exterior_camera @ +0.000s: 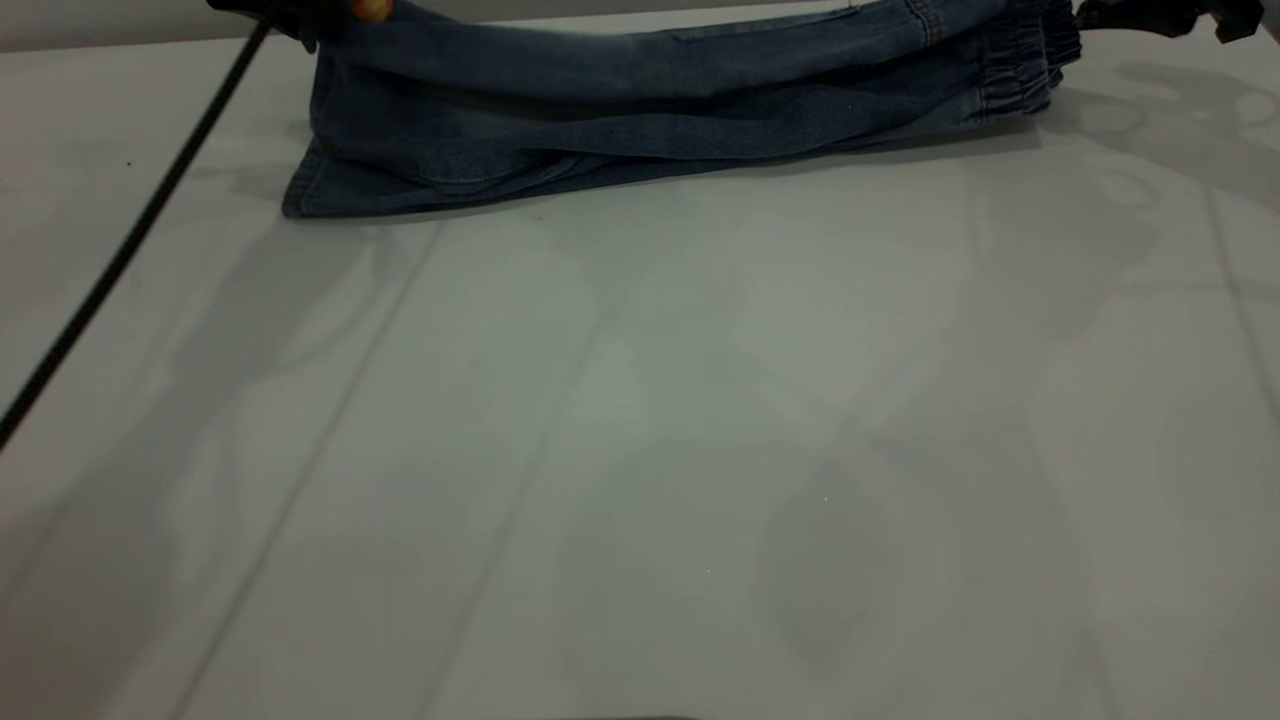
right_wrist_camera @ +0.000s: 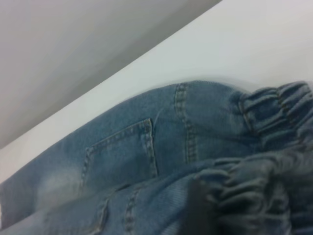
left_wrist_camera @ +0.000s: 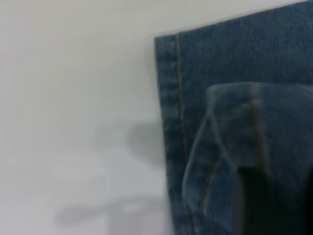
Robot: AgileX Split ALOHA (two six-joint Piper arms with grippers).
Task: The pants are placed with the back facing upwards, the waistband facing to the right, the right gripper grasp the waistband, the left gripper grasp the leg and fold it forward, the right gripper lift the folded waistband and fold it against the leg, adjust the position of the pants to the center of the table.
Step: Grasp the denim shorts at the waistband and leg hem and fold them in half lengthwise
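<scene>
The blue denim pants (exterior_camera: 650,110) lie along the far side of the table (exterior_camera: 640,450), their upper layer raised off the lower one. At the far left, my left gripper (exterior_camera: 300,20) is shut on the leg's hem end, where a bit of orange print (exterior_camera: 372,10) shows. The left wrist view has a held fold of denim (left_wrist_camera: 234,127) above the flat stitched hem (left_wrist_camera: 171,122). At the far right, my right gripper (exterior_camera: 1150,15) is shut on the ruffled waistband (exterior_camera: 1020,70). In the right wrist view the gathered waistband (right_wrist_camera: 254,191) bunches at the jaws, and a back pocket (right_wrist_camera: 122,156) faces up.
A thin black cable (exterior_camera: 130,240) runs slantwise from the left gripper down to the table's left edge. The wide pale tabletop stretches in front of the pants. A grey wall (right_wrist_camera: 73,58) lies just beyond the table's far edge.
</scene>
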